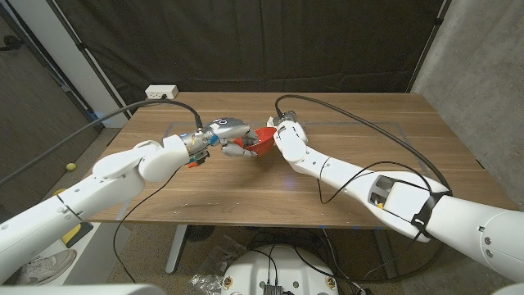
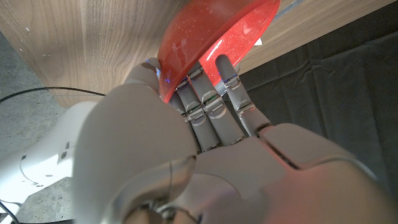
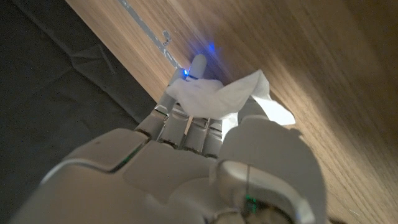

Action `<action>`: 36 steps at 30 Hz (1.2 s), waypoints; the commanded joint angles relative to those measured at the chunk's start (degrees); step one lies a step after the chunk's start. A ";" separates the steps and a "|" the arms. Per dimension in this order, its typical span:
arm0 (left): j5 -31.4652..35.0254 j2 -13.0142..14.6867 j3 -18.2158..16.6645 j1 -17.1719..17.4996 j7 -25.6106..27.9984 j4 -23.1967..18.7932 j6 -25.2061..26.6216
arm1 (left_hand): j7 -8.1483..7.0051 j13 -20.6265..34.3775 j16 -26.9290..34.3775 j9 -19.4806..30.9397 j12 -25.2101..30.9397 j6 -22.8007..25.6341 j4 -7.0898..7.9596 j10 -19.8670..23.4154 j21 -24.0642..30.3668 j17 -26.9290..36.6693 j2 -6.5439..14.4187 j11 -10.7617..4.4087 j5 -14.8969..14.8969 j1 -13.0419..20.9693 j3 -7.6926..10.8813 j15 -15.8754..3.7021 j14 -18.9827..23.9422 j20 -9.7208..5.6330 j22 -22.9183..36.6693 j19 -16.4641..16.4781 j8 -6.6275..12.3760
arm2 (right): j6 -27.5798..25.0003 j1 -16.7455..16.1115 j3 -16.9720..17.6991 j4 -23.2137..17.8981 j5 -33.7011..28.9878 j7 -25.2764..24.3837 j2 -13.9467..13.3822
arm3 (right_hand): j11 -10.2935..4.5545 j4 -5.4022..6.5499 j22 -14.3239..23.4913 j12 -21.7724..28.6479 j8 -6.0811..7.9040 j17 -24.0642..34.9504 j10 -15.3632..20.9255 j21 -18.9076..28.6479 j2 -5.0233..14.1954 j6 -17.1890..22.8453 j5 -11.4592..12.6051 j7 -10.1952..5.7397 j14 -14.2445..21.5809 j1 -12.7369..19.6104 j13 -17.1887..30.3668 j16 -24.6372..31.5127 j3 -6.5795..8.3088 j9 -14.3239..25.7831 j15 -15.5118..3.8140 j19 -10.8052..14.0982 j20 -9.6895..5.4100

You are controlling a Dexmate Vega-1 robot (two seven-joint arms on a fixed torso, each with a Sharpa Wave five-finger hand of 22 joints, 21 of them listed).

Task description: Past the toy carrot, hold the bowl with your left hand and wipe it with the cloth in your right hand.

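A red bowl [image 1: 264, 142] is tilted up off the table at mid-table, between my two hands. My left hand [image 1: 227, 134] grips it from the left. In the left wrist view the fingers [image 2: 214, 93] reach inside the bowl [image 2: 217, 34] and the thumb sits at its rim. My right hand [image 1: 287, 136] is close against the bowl's right side. In the right wrist view that hand [image 3: 193, 155] pinches a crumpled white cloth [image 3: 214, 99] between thumb and fingers. A small orange-red bit [image 1: 195, 162] peeks from under my left wrist; I cannot tell what it is.
A white power strip [image 1: 161, 91] lies at the table's back left corner. Black cables [image 1: 360, 123] arc over the table from both wrists. Bare wood [image 1: 246, 192] stretches in front of the hands. A yellow ball [image 1: 72, 166] lies on the floor to the left.
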 commanded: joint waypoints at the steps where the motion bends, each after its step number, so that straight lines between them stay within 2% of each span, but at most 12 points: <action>1: 0.35 -0.60 0.94 -1.19 -0.69 0.72 0.01 | 3.02 0.16 -0.26 0.36 -0.41 3.13 0.47 0.45 0.37 0.34 1.07 -0.42 0.16 0.73 0.07 -0.11 0.31 -2.77 -0.04 -0.39 0.27 | 2.30 -2.15 1.02 -2.88 0.32 -8.01 -2.54 | -2.54 0.67 0.80 4.27 2.44 5.79 10.39 4.13 0.35 13.67 -0.07 -2.07 2.81 3.58 2.43 4.72 -0.01 0.63 -7.83 0.61 -3.87; 2: 0.49 -0.69 1.02 -1.28 -0.65 0.80 0.08 | 2.95 0.20 -0.28 0.38 -0.38 3.14 0.49 0.49 0.38 0.35 1.07 -0.43 0.15 0.74 0.07 -0.10 0.31 -2.79 -0.04 -0.37 0.28 | 2.70 -2.45 1.54 -3.26 0.91 -9.00 -2.76 | -2.73 1.13 0.50 5.33 3.20 7.03 12.28 4.92 0.98 17.14 -0.34 -2.51 4.12 3.79 3.12 5.72 -0.01 0.80 -7.79 0.77 -4.03; 4: 1.13 -0.86 1.21 -1.44 -0.45 0.90 0.31 | 2.88 0.17 -0.36 0.38 -0.48 3.10 0.58 0.47 0.41 0.42 1.07 -0.43 0.12 0.73 0.05 -0.10 0.33 -2.78 -0.06 -0.44 0.23 | 3.22 -2.96 2.31 -3.74 1.71 -10.91 -3.06 | -2.47 1.32 -0.63 7.71 4.62 9.03 16.76 6.24 1.77 22.31 -1.04 -2.87 5.82 4.85 4.54 6.86 0.26 1.24 -7.75 1.26 -4.12; 6: 1.77 -1.03 1.39 -1.59 -0.29 0.99 0.62 | 2.92 0.32 -0.45 0.28 -0.50 3.28 0.67 0.39 0.46 0.50 1.03 -0.42 0.10 0.75 0.03 -0.10 0.36 -2.80 -0.09 -0.40 0.21 | 3.50 -3.57 3.27 -4.15 2.73 -12.90 -3.23 | -2.68 1.42 -1.03 8.62 5.05 9.98 18.31 6.97 1.90 23.83 -1.43 -3.07 6.96 5.19 5.24 7.49 0.29 1.35 -7.74 1.63 -4.25; 10: 6.04 -1.32 1.87 -1.39 1.11 0.50 2.35 | 2.89 0.39 -0.58 0.24 -0.58 3.35 0.85 0.40 0.43 0.62 0.92 -0.43 0.09 0.69 -0.02 -0.10 0.43 -2.87 -0.17 -0.42 0.16 | 2.57 -5.38 5.59 -4.70 4.77 -18.57 -3.08 | -1.60 1.47 -1.39 9.63 5.22 11.66 19.63 8.02 2.13 24.86 -1.94 -2.33 8.37 5.81 6.34 8.68 0.35 1.50 -7.70 1.66 -4.21; 15: 11.53 -1.88 2.94 -1.52 1.56 -0.04 4.82 | 2.81 0.41 -0.73 0.37 -0.65 3.31 1.03 0.48 0.37 0.72 0.78 -0.43 0.13 0.63 -0.07 -0.11 0.43 -2.85 -0.25 -0.45 0.17 | 0.77 -7.88 9.24 -5.66 8.33 -26.35 -2.61 | -1.56 1.36 -1.49 9.96 5.33 12.53 19.93 8.68 2.15 25.42 -2.10 -1.83 8.81 6.31 6.87 9.21 0.44 1.57 -7.70 1.81 -4.19; 22: 12.77 -2.97 3.56 -2.67 -0.63 0.16 6.65 | 2.73 0.77 -0.96 0.40 -0.57 3.52 1.22 0.60 0.31 0.89 0.56 -0.46 0.26 0.69 -0.11 -0.12 0.42 -2.91 -0.35 -0.40 0.17 | 0.55 -10.77 14.49 -8.79 15.09 -33.67 -3.13 | -1.33 1.41 -1.63 10.35 5.48 13.66 20.14 9.56 2.17 26.06 -2.33 -1.46 8.89 6.76 7.64 9.62 0.48 1.79 -7.66 1.81 -4.24; 36: 12.06 -4.91 4.85 -6.27 -4.69 3.26 9.22 | 2.74 1.08 -1.31 0.49 -0.75 3.62 1.58 0.69 0.33 1.30 0.42 -0.45 0.56 0.98 -0.09 -0.14 0.50 -2.90 -0.34 -0.44 0.10 | 2.95 -14.94 21.23 -16.91 28.29 -37.91 -5.65 | -0.17 1.51 -2.04 11.32 5.54 15.94 21.06 11.62 2.00 27.30 -2.71 -0.81 9.36 7.51 9.31 10.27 0.49 1.99 -7.62 2.04 -4.00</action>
